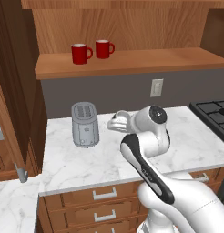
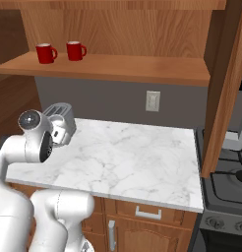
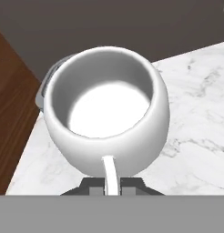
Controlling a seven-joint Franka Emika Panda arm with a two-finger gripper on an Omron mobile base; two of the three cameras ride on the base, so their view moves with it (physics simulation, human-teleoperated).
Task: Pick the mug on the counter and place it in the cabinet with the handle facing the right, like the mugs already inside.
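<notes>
In the hand view the white mug (image 3: 107, 113) fills the middle, its open mouth facing the camera. My gripper (image 3: 111, 184) is shut on its thin white handle (image 3: 110, 175), which runs down between the fingers. The printed patch is hidden. In the left base view the gripper (image 1: 115, 124) sits at the end of the bent arm, over the marble counter (image 1: 86, 159) just right of the toaster. The brown cabinet shelf (image 1: 145, 61) runs above, with two red mugs (image 1: 80, 53) at its left, handles to the right.
A grey toaster (image 1: 84, 124) stands on the counter close to the left of the hand. A black stove (image 1: 216, 113) borders the counter on the right. The open cabinet door (image 2: 226, 88) hangs over the counter's right end. A wall outlet (image 1: 156, 87) sits below the shelf.
</notes>
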